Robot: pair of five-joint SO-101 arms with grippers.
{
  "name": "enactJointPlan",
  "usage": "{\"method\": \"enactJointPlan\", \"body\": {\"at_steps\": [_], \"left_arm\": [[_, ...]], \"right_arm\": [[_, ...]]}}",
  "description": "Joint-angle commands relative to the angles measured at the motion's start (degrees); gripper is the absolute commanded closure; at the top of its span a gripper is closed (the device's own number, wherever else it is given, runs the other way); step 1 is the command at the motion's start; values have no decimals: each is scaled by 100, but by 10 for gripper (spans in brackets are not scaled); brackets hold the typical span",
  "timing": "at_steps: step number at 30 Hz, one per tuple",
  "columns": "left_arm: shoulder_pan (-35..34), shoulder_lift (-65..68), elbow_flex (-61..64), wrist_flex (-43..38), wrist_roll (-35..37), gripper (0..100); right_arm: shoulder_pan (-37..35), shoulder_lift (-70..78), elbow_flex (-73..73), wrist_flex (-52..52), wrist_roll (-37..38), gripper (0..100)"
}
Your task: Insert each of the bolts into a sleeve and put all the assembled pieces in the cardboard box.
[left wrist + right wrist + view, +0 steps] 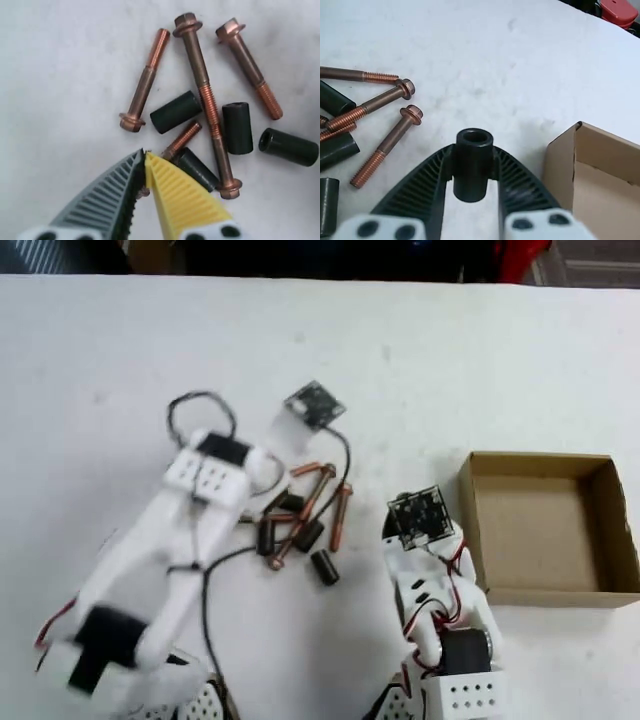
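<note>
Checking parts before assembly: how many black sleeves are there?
5. Held sleeve in the right gripper. Among the bolts on the table: farthest sleeve, leftmost sleeve, middle sleeve, nearest sleeve. None seems hidden.

White arms with black cables; ribbed grey-and-yellow fingers

Left end effector closed; right end effector clamps a sleeve.
</note>
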Motion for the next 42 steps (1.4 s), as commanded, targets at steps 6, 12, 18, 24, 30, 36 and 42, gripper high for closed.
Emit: {"method": "enactJointPlan", "body": {"at_steps": [6, 12, 18, 24, 30, 36, 42], "left_arm": [[409, 2264, -3552, 1837, 738, 972], [532, 3916, -5591, 2989, 905, 924], [532, 5314, -7516, 3692, 905, 902], [664, 6035, -8440, 3833, 1169, 897], [778, 6088, -8536, 3815, 1187, 841], [734, 6141, -8484, 3719, 1187, 842], [778, 6141, -8484, 3534, 1213, 842]], "right_arm": [[57, -75, -62, -145, -624, 981], [101, -75, -44, -127, -791, 981], [92, -75, 141, -330, -791, 981], [382, -75, 141, -391, -791, 981], [567, -75, 132, -391, -826, 981], [602, -75, 132, -391, -826, 981], [602, -75, 132, -391, -826, 981]]}}
